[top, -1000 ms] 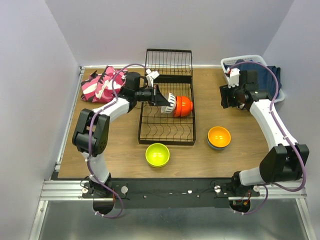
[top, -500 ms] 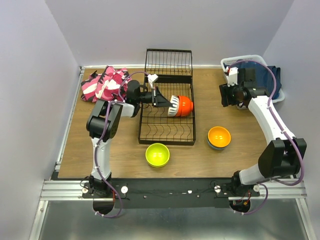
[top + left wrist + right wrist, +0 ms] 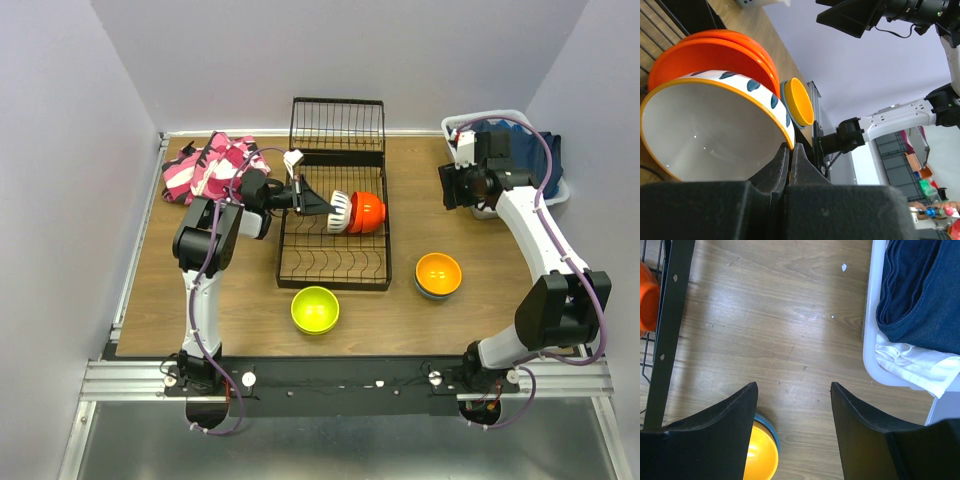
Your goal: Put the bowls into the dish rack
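Bright, even overhead light; walls washed pale lilac. Soft, short shadows under arms on table (image 3: pixel 260 310). Top view sharp, slight wide-angle bend at edges. Left wrist view: left fingers (image 3: pixel 802 170) dark, blurred up close; small glint inside cream-white bowl (image 3: pixel 705 130). Right wrist view crisp, soft sheen on wood.

A robotics lab staged as a household corner; plain pale wall panels (image 3: pixel 60 150) box in a wooden table (image 3: pixel 400 310) behind and to both sides of the grippers; an aluminium rail (image 3: pixel 330 378) at the near edge carries the arm bases, with purple cabling (image 3: pixel 183 270) along the arms; the props are domestic: a black wire dish rack (image 3: pixel 335 262) below the left gripper (image 3: pixel 791 150), plastic bowls (image 3: pixel 315 309), and a white laundry basket (image 3: pixel 872 340) beside the right gripper (image 3: pixel 793 385); beyond the left gripper stands stocked wire shelving (image 3: pixel 895 147).
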Available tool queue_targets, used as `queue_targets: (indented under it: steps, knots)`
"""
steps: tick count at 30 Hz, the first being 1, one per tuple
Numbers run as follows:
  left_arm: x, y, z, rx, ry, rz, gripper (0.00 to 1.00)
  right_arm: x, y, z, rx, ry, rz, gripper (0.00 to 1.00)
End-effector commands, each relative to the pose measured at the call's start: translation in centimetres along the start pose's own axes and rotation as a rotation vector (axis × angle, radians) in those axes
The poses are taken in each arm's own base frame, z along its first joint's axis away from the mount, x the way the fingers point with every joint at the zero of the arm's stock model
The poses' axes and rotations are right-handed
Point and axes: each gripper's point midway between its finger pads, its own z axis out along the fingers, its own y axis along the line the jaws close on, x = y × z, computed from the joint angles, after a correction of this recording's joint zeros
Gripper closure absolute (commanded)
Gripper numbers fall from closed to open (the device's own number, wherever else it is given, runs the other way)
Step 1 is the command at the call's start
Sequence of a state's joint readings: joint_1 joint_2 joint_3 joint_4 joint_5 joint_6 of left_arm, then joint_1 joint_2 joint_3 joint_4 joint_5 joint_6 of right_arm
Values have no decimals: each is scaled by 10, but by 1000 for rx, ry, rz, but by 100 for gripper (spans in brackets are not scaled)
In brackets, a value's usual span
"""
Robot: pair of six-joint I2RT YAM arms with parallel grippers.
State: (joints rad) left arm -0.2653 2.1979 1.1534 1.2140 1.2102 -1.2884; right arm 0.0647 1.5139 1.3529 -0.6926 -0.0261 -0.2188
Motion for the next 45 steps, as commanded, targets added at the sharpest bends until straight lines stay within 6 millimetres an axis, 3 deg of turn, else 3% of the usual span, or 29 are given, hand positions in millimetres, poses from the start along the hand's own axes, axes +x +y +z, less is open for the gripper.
queue_targets:
  steps: [1, 6, 7, 9, 15, 20, 25, 30, 33, 35, 39, 40, 45]
  knots:
    - [9, 10, -6, -31, 14, 28, 100, -7, -4, -2, 18, -1, -15, 32]
    - [17, 38, -14, -174, 12, -9, 99, -5, -3, -4, 15, -2, -12, 32]
    - [14, 40, -15, -192, 19, 62, 91, -6, -2, -4, 14, -4, -14, 32]
    - [19, 48, -18, -246, 36, 34, 88, -4, -1, -4, 11, -3, -13, 32]
    - [18, 52, -28, -359, 69, 117, 66, 0, 2, -7, -2, -6, -10, 32]
    - [6, 33, -40, -447, 98, 278, 52, 0, 4, -10, -7, -22, -10, 32]
    - [14, 18, -47, -459, 157, 351, 39, 4, 6, -12, -13, -29, -10, 32]
    - [8, 1, -39, -433, 161, 389, 38, 11, 8, -15, -23, -20, -15, 32]
    - [7, -12, -47, -477, 192, 468, 38, 17, 10, -15, -29, -10, -18, 32]
    - [17, -26, -60, -518, 255, 491, 38, 18, 11, -17, -31, -17, -22, 32]
    - [48, -51, -92, -534, 448, 709, 38, 19, 15, -18, -46, -28, -20, 32]
    - [62, -68, -102, -529, 494, 725, 37, 18, 15, -19, -48, -32, -20, 32]
    - [117, -101, -132, -440, 676, 832, 36, 13, 21, -20, -91, -46, -41, 32]
